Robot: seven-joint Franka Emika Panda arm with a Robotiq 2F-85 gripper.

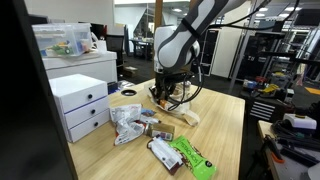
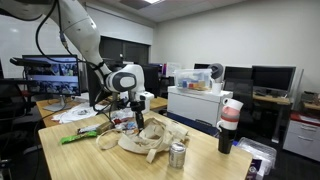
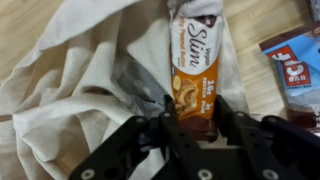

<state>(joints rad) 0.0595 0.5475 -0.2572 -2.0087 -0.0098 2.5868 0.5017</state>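
Supporting surface: wooden table (image 1: 225,120), with everything below resting on it.
Storage: white drawer unit (image 1: 80,105) at the table's edge, right beside a silver-white snack packet.
Cloth: cream bag (image 3: 70,80), crumpled flat on the table.
Hand: gripper (image 3: 197,120) above the bag, clamped on the near end of the Slim bar, one finger on each long side.
Held item: orange Slim bar (image 3: 195,60), over the bag's cloth, free end pointing away from the wrist.
Neighbour: blue-and-red wrapped bar (image 3: 295,65) on bare wood near the bag.
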